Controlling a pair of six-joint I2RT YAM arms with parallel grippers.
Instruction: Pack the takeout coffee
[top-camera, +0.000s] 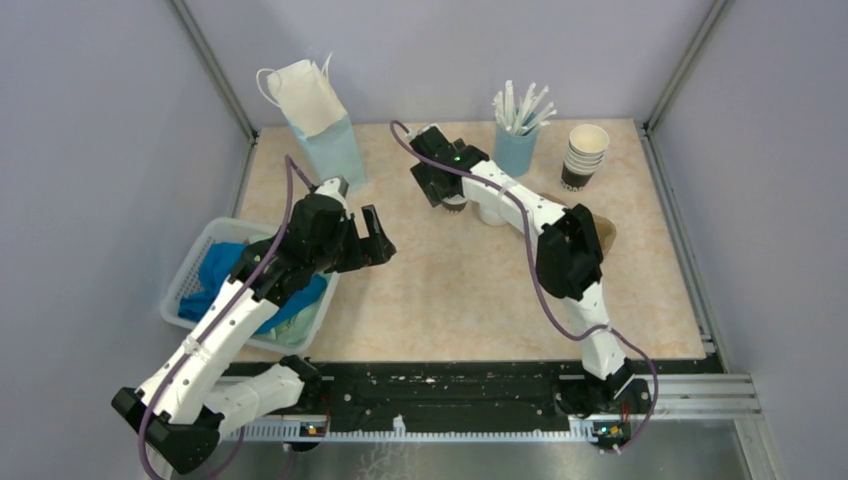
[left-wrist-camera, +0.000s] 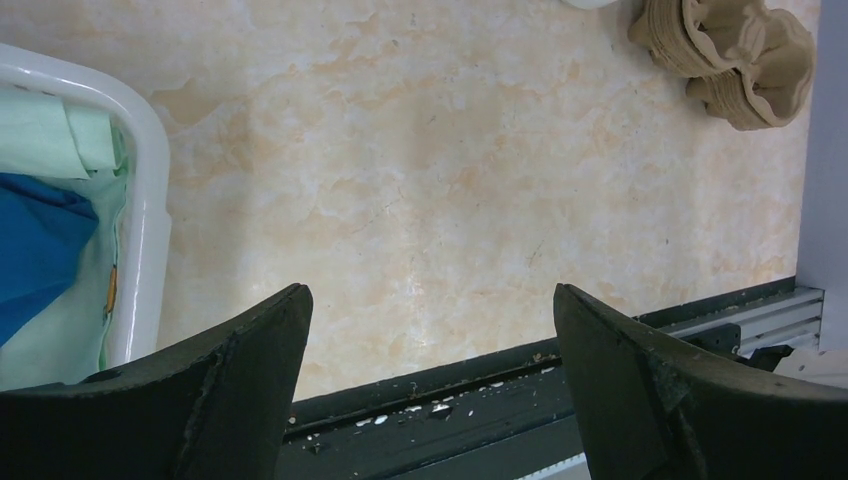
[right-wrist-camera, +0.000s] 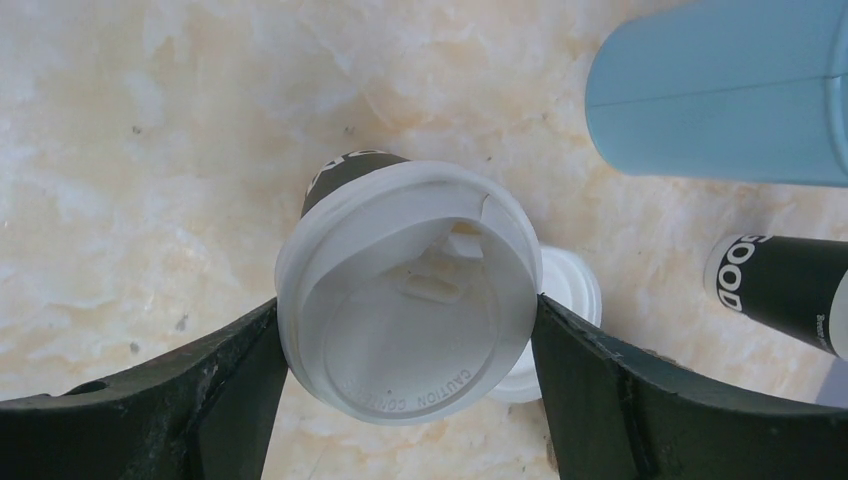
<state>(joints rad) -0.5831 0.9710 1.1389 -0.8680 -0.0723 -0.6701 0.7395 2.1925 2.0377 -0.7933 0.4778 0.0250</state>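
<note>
The takeout coffee (right-wrist-camera: 405, 300), a dark paper cup under a white dome lid, stands upright on the table. My right gripper (right-wrist-camera: 408, 300) is opening around it, with one finger on each side of the lid. In the top view this gripper (top-camera: 445, 185) covers most of the cup (top-camera: 455, 204) at the back middle of the table. My left gripper (top-camera: 375, 235) hangs open over the left middle of the table. In the left wrist view its fingers (left-wrist-camera: 428, 290) stand wide apart, with only bare tabletop between them.
A light blue paper bag (top-camera: 320, 125) stands at the back left. A loose white lid (right-wrist-camera: 570, 290) lies just right of the cup. Behind are a blue holder of straws (top-camera: 515, 150) and stacked cups (top-camera: 585, 155). Brown cup carriers (left-wrist-camera: 730, 55) lie right; a white basket (top-camera: 195, 270) of cloths sits left.
</note>
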